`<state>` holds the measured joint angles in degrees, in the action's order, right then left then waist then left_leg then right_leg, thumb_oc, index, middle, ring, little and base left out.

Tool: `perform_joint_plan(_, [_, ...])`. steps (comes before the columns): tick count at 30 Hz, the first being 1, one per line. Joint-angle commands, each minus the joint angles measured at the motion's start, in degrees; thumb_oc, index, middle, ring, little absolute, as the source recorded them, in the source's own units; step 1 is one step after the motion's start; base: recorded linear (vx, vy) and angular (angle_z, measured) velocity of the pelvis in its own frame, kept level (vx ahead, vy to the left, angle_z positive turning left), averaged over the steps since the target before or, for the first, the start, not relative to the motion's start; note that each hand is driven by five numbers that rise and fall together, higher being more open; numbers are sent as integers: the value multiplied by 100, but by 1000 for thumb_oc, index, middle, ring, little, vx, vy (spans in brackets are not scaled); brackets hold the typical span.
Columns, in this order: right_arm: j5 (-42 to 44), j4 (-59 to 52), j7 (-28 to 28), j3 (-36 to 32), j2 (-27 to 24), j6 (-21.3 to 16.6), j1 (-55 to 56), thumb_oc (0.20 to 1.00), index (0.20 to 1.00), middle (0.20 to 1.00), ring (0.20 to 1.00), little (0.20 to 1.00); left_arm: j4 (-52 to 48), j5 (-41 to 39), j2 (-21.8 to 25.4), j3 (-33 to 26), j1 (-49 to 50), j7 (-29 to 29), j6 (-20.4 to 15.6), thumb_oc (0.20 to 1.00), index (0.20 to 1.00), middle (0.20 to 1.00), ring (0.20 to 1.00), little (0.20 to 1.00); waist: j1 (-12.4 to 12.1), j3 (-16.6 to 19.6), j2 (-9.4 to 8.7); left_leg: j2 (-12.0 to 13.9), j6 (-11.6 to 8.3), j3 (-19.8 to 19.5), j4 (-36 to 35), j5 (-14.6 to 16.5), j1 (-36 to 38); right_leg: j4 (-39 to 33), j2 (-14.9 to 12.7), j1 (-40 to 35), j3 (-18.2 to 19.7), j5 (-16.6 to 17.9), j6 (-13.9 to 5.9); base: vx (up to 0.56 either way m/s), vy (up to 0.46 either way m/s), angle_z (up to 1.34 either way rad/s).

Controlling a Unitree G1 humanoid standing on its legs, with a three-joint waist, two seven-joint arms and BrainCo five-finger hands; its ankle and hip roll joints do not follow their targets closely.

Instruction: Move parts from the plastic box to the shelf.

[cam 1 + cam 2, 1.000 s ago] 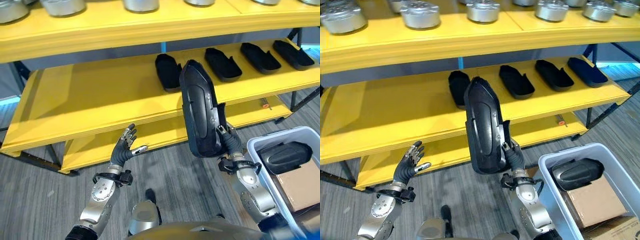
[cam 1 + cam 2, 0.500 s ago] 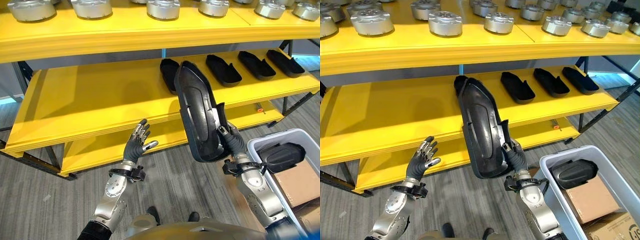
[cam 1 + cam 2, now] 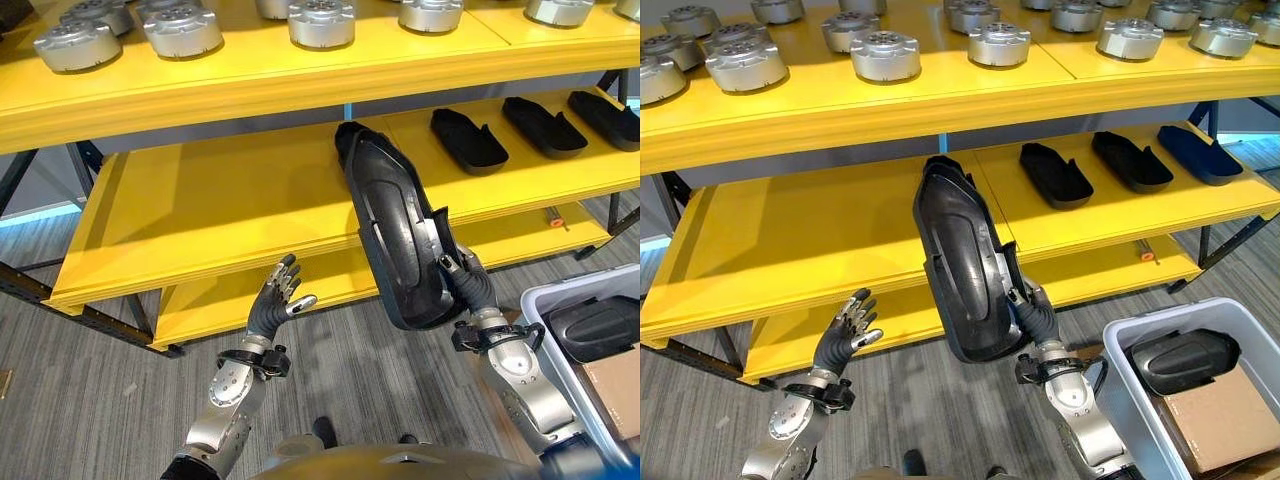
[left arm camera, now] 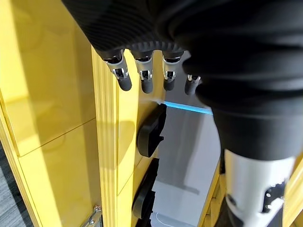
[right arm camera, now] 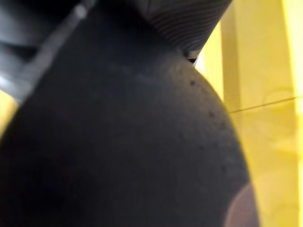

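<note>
A long black moulded part (image 3: 395,235) stands nearly on end in front of the yellow shelf, its top leaning over the front edge of the middle board (image 3: 220,200). My right hand (image 3: 470,295) is shut on its lower end, and its dark surface (image 5: 118,142) lies close up in the right wrist view. My left hand (image 3: 275,305) is raised and open, palm towards the part, a short way to its left and not touching it; its fingers (image 4: 144,80) are straight. The grey plastic box (image 3: 1120,335) at lower right holds another black part (image 3: 1185,358).
Four black parts (image 3: 468,140) lie in a row on the right of the middle board, whose left half is bare. Several round metal parts (image 3: 180,30) sit on the top board. A cardboard piece (image 3: 1225,420) lies in the box. A lower yellow board (image 3: 230,305) is near my left hand.
The camera has risen and shifted. The part's top has tipped from upright towards the middle board. My left hand stays raised and open.
</note>
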<state>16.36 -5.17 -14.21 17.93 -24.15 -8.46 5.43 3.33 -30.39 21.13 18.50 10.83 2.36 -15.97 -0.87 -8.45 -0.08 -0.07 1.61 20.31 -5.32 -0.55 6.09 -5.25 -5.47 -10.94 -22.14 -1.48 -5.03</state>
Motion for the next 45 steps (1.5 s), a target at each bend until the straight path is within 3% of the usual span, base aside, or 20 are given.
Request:
perform_joint_plan(1, [101,-416,-152,-153,-54,-512,-288,200,200,200,200,200,-395,89,223,-52,-128,-300,-10,1000,1000,1000,1000,1000,-56,42,-79,129,-343,109,193,132,134,256,88,355,290,255,-255,52,-71,10])
perform_joint_plan(4, [301,-330,-153,-170,-49,-495,-248,200,200,200,200,200,-439,182,329,-114,-45,-379,82,1000,1000,1000,1000,1000,-38,-9,-80,111,-344,206,584,263,-2,351,40,392,263,207,-220,48,-105,10])
perform_joint_plan(5, [230,-341,-199,-181,-81,-554,-240,200,200,200,200,200,-445,183,388,-127,-32,-414,52,1000,1000,1000,1000,1000,-34,-71,-121,175,-377,328,1003,341,-178,386,-41,387,226,200,-179,-6,-112,18])
perform_joint_plan(6, [195,-350,-235,-186,-109,-580,-254,200,200,200,200,200,-443,132,412,-120,-50,-421,12,1000,1000,1000,1000,1000,-46,-165,-147,295,-430,324,1531,461,-447,446,-98,374,227,173,-142,-32,-125,28])
perform_joint_plan(8, [86,-259,-371,-122,-122,-624,-358,200,200,200,200,200,-422,9,389,-127,-98,-433,-55,1000,1000,1000,1000,1000,-88,-317,-190,651,-510,286,2394,377,-904,627,-193,440,272,91,-15,-35,-51,23])
perform_joint_plan(9, [34,-171,-428,-63,-106,-589,-458,200,200,200,200,200,-446,-28,337,-105,-144,-401,-39,1000,1000,1000,1000,1000,-69,-385,-174,948,-538,323,2690,341,-954,733,-198,437,266,1,59,6,29,-5])
perform_joint_plan(13, [8,-203,-230,-107,-134,-588,-459,200,200,200,200,200,-570,-176,204,-133,-100,-454,75,1000,1000,1000,1000,1000,22,-322,-147,1442,-590,297,2157,45,-559,934,-246,533,240,-111,101,54,213,-15])
perform_joint_plan(16, [-29,-413,-97,-67,-354,-564,-361,200,200,200,200,200,-477,-322,150,-2,-120,-598,-138,1000,1000,1000,1000,1000,142,-258,-7,2334,-1006,14,1344,-1065,-422,1227,-358,811,312,-280,110,-36,444,3])
perform_joint_plan(17, [-54,-412,-129,-17,-412,-554,-391,200,200,200,200,200,-404,-325,122,74,-134,-619,-280,1000,1000,1000,1000,1000,186,-277,22,2554,-1077,-23,1304,-1258,-463,1410,-452,932,315,-365,123,-76,533,-4])
perform_joint_plan(18, [-43,-391,-151,35,-466,-541,-451,200,200,200,200,200,-321,-316,106,158,-169,-597,-417,1000,1000,1000,1000,1000,273,-289,66,2686,-1164,113,1267,-1100,-319,1695,-657,1055,194,-511,72,-72,446,-8])
perform_joint_plan(21, [47,-260,-284,124,-497,-551,-583,200,200,200,200,200,-125,-336,67,302,-326,-380,-491,1000,1000,1000,1000,1000,327,-380,113,2738,-1235,411,1327,-1073,-265,2146,-872,1227,81,-685,61,-120,350,12])
perform_joint_plan(22, [120,-228,-297,91,-477,-556,-583,200,200,200,200,200,-93,-356,70,313,-354,-323,-475,1000,1000,1000,1000,1000,332,-421,147,2725,-1163,489,1374,-1122,-345,2192,-852,1262,45,-647,107,-129,287,25])
perform_joint_plan(24, [166,-210,-275,7,-430,-634,-535,200,200,200,200,200,-78,-320,66,264,-314,-327,-433,1000,1000,1000,1000,1000,319,-430,177,2592,-1124,517,1358,-1015,-341,2120,-852,1213,50,-582,51,-67,263,25])
perform_joint_plan(27, [40,-265,-151,-92,-341,-491,-470,200,200,200,200,200,-127,-167,110,195,-96,-322,-423,1000,1000,1000,1000,1000,185,-428,162,2049,-946,482,1008,-469,-135,1694,-892,961,115,-263,-166,1,327,60])
perform_joint_plan(31, [29,-344,-106,-55,-312,-480,-410,200,200,200,200,200,-210,-196,164,184,-32,-237,-492,1000,1000,1000,1000,1000,91,-429,91,1873,-877,405,844,-358,-74,1420,-885,825,137,-106,-260,11,111,4])
perform_joint_plan(38, [-106,-188,-261,37,-174,-530,-867,200,200,200,200,200,-263,-193,216,166,-148,-113,-410,1000,1000,1000,1000,1000,-243,-522,-49,1759,-822,271,825,-332,-168,1307,-875,723,5,-49,-340,5,22,17])
perform_joint_plan(42, [106,303,-462,-11,-84,-199,-1660,200,200,200,200,200,-329,-107,216,237,-258,-199,-183,1000,1000,1000,1000,1000,-601,-640,-96,1794,-815,71,991,-337,-390,1465,-857,752,-134,-156,-287,29,-37,34])
perform_joint_plan(45, [129,546,-493,-77,-24,-122,-2008,200,200,200,200,200,-321,-133,244,251,-369,-256,-126,1000,1000,1000,1000,1000,-691,-717,-91,1811,-820,-5,1064,-346,-520,1576,-853,829,-160,-203,-265,-8,-9,19])
